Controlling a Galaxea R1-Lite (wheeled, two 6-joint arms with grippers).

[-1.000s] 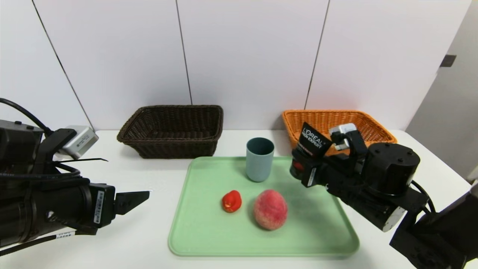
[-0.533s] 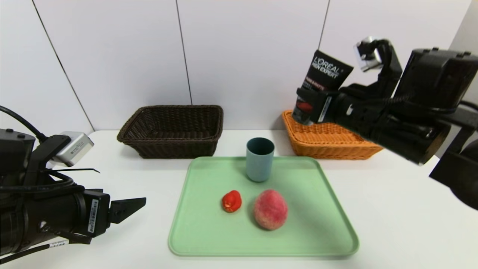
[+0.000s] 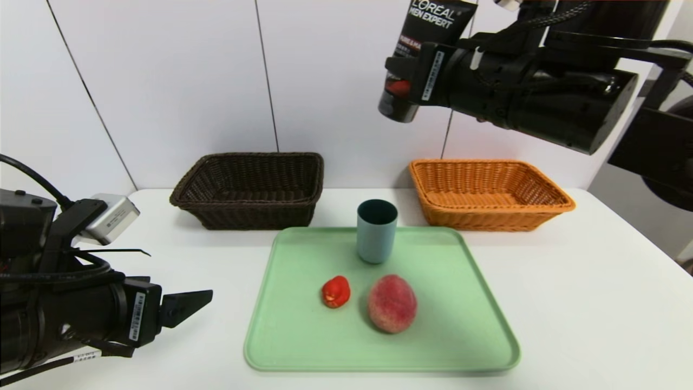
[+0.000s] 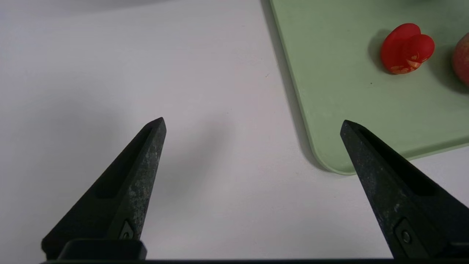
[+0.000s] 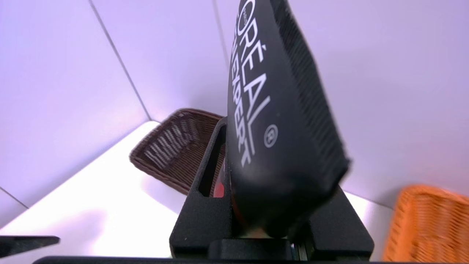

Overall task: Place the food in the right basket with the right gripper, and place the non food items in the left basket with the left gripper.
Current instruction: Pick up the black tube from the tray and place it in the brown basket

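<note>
My right gripper (image 3: 411,76), upper right of frame, clamps the tube (image 3: 427,32) upright; the dark basket (image 3: 249,187) lies lower left, nearer my wide-open left gripper (image 3: 189,303).

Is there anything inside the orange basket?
No, the orange basket shows only bare weave; the peach lies on the green tray.

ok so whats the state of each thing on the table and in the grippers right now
L'Oreal tube: held high in the air, clamped in the right gripper
left gripper: open, empty, low beside the tray
peach: resting on the green tray
red toy: on the tray, beside the peach
blue-grey cup: upright on the tray, empty
dark brown basket: empty
orange basket: empty
</note>
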